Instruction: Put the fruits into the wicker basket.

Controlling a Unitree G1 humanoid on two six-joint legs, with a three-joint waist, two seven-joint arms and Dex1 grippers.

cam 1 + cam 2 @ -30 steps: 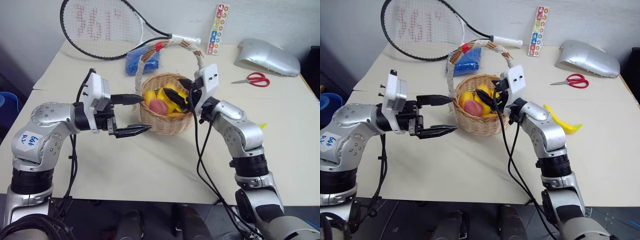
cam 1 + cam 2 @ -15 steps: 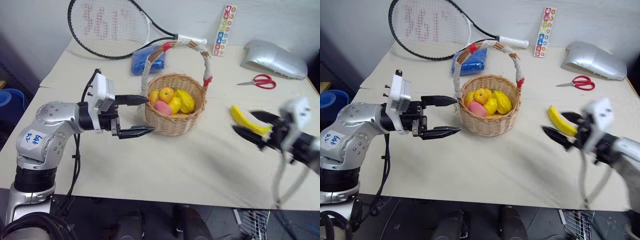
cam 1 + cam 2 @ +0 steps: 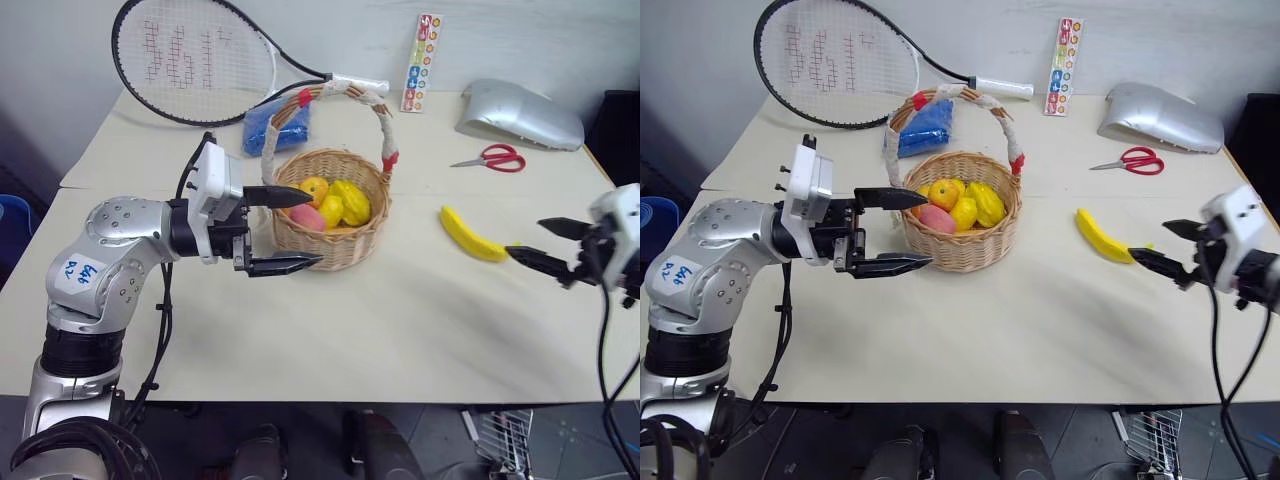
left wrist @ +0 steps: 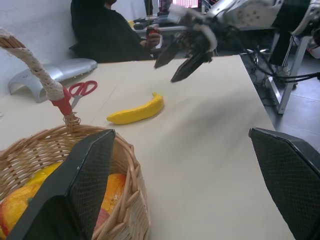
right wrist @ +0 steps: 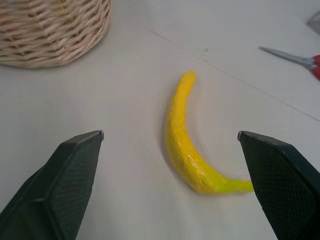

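From the head camera, the wicker basket (image 3: 327, 215) stood on the cream table (image 3: 380, 320) holding a peach (image 3: 305, 217), an orange-yellow fruit (image 3: 315, 189) and other yellow fruits, while the banana (image 3: 470, 235) lay on the table well to the basket's right. The left hand (image 3: 290, 230) hovered level just beside the basket's left wall, fingers spread and empty. The right hand (image 3: 545, 245), also open and empty, pointed at the banana's near tip from the right. A tennis racket (image 3: 195, 60), blue bag (image 3: 280, 125) and red-handled scissors (image 3: 490, 158) lay behind. In the left wrist view, the basket's rim sat between the spread fingers (image 4: 75, 190), the banana beyond. The right wrist view framed the banana between wide-open fingers (image 5: 60, 185).
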